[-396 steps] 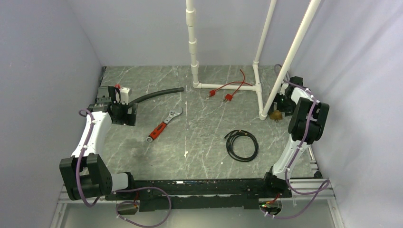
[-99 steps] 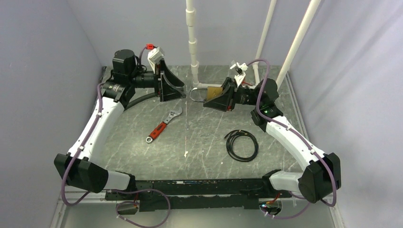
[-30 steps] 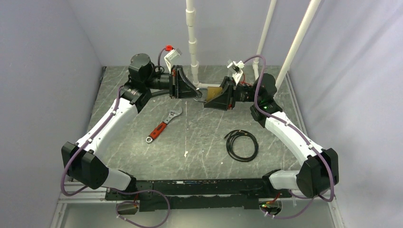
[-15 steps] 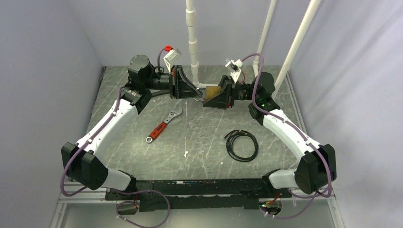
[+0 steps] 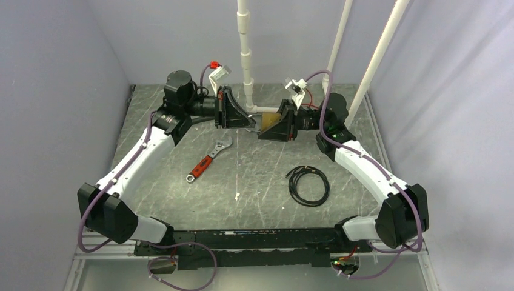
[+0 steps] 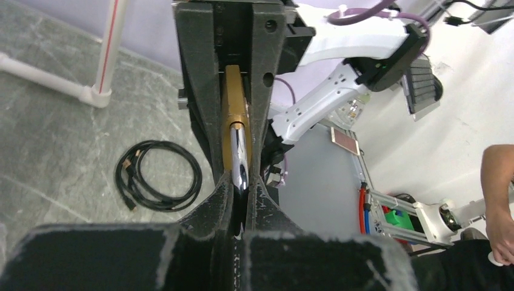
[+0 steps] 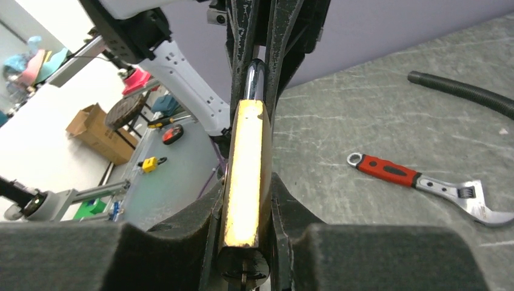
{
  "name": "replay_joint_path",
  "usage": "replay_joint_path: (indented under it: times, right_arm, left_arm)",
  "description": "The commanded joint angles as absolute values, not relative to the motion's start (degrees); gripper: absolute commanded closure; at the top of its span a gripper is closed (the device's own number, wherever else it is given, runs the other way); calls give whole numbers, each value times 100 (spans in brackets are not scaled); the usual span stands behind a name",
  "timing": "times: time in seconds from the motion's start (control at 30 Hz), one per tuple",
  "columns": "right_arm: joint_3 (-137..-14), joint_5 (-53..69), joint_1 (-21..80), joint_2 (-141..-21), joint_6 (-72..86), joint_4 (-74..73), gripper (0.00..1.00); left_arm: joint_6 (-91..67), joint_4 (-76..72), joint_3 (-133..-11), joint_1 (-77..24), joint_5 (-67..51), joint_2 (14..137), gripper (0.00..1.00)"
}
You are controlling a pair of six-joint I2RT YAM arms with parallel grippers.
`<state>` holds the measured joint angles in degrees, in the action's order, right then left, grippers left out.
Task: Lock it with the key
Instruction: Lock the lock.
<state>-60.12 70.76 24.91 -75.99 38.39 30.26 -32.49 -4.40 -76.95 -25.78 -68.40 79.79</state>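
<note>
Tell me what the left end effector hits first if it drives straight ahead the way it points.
The brass padlock. Its shackle sits inside the left end effector, so the lock body is directly ahead, with the right end effector clamping it just beyond.

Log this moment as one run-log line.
left gripper: shut on chrome shackle | right gripper: shut on brass padlock body | lock held above grey marbled table

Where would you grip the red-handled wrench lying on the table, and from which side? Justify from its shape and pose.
Grip the wrench by its red handle, straight down from above, fingers across its narrow width. It lies flat on the table, and the handle is straight and slim.
</note>
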Motion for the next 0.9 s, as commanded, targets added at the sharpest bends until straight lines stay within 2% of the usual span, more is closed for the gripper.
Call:
replay_joint_path:
  times: [0.0,0.07,0.17,0.3,0.47,0.67,0.87]
  right_arm:
    - [-5976,6632,2583,-7384,3482,2927,96]
    - [-5936,6712,2483,-7350,3353,2707,74]
    - [-5915,6776,2408,-7296,3143,2437,47]
    - [-5984,6785,2338,-7177,2771,1892,28]
    - [-6226,7019,2104,-6985,1665,440,26]
    - [-6665,7154,1958,-6867,-440,-2061,34]
    - [-6483,7145,1993,-6710,-391,-2009,45]
  left_arm:
    - [-2373,653,-7785,-2541,-6972,8156,100]
    - [-1947,999,-7865,-2405,-7019,8064,100]
    - [-1384,1521,-8032,-2332,-7035,7992,100]
    - [-1096,1902,-8144,-2298,-7176,7966,100]
    - [-282,2959,-8472,-2285,-7406,8004,100]
    - [1345,4496,-8878,-2285,-7388,8024,100]
    - [1722,4918,-8962,-2294,-7357,8026,100]
